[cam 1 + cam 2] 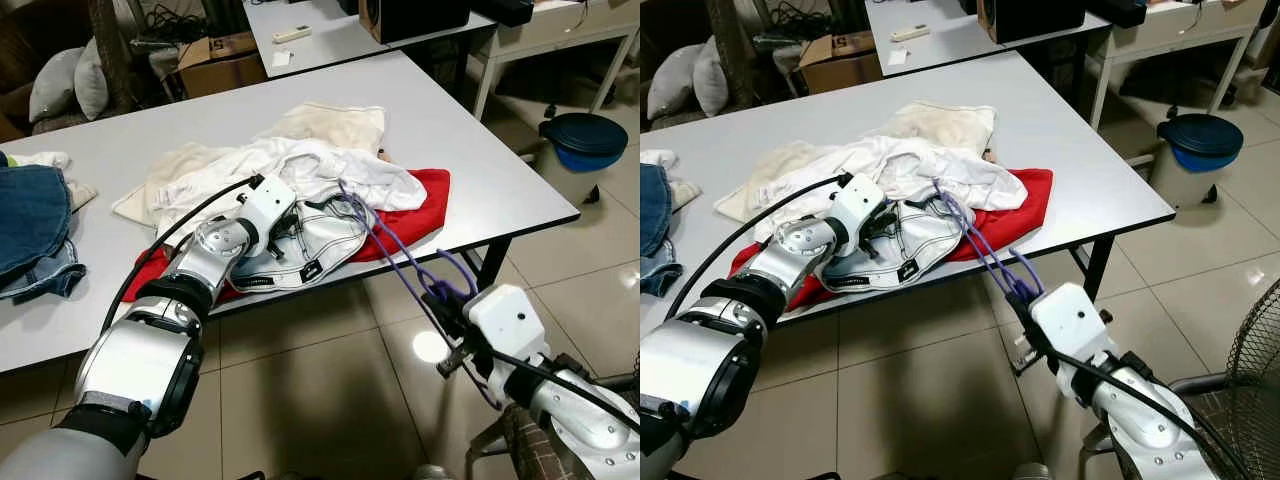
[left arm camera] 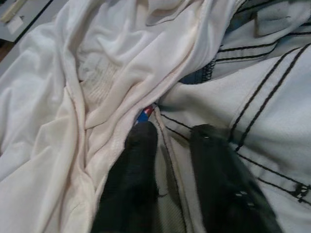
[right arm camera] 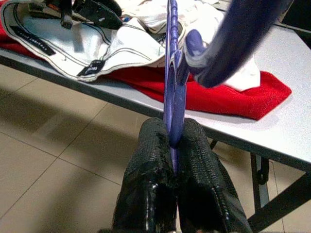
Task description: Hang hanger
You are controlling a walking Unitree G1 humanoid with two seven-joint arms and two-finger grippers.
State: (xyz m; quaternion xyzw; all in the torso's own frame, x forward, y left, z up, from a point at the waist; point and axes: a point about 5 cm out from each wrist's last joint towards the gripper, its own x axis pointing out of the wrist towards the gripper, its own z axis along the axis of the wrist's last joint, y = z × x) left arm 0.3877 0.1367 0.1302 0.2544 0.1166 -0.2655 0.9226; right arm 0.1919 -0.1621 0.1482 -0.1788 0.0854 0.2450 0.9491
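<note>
Looking down from the head views: a grey tabletop carries a heap of clothes, a red cloth lowest at the near edge, a cream garment over it, and a white garment with black stitching nearest. The left end effector rests on that white garment. The right end effector sits off the near right of the tabletop, over the tiled floor, gripping a purple hanger whose far end lies on the clothes.

Left wrist view: fingers a narrow gap apart, pressed into the fold between cream and white fabric; grip on cloth cannot be told.

Right wrist view: fingers clamped on the hanger's thin bar; hook blurred, close.
</note>
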